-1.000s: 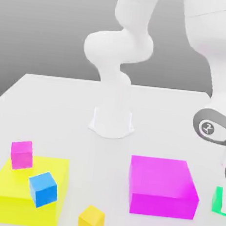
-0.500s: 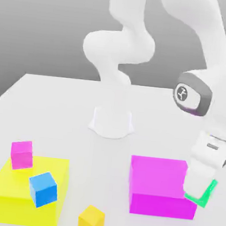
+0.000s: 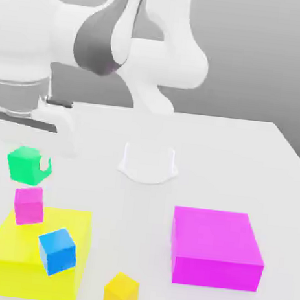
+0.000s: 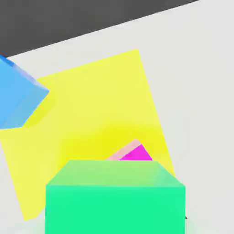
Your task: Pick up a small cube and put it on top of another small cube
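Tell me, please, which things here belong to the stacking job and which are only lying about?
Belong to the job:
- green cube, held above the table
- small magenta cube, on the big yellow block

Only lying about:
- big yellow block
- blue cube
- small yellow cube
- large magenta block

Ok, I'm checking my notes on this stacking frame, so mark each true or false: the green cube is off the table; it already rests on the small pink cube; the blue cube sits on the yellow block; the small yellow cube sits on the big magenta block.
1. The green cube is off the table: true.
2. It rests on the small pink cube: false, a gap remains.
3. The blue cube sits on the yellow block: true.
4. The small yellow cube sits on the big magenta block: false, it sits on the table.
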`<state>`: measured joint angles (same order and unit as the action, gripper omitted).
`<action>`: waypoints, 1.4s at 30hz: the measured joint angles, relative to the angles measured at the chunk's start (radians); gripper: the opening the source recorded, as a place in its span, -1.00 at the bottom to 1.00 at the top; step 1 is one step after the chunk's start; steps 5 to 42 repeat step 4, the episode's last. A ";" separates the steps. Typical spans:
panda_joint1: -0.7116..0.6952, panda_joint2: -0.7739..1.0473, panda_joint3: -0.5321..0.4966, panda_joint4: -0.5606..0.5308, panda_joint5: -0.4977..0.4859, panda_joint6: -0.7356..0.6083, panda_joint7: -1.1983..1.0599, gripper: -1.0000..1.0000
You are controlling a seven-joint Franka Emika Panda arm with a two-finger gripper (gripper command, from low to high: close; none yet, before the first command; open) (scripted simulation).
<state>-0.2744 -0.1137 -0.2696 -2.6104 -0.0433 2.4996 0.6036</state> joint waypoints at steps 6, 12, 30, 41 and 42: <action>0.000 0.020 -0.003 -0.007 0.006 0.027 -0.004 1.00; 0.000 0.020 -0.003 -0.007 0.006 0.027 -0.004 1.00; 0.000 0.020 -0.003 -0.007 0.006 0.027 -0.004 1.00; 0.000 0.020 -0.003 -0.007 0.006 0.027 -0.004 1.00; 0.000 0.020 -0.003 -0.007 0.006 0.027 -0.004 1.00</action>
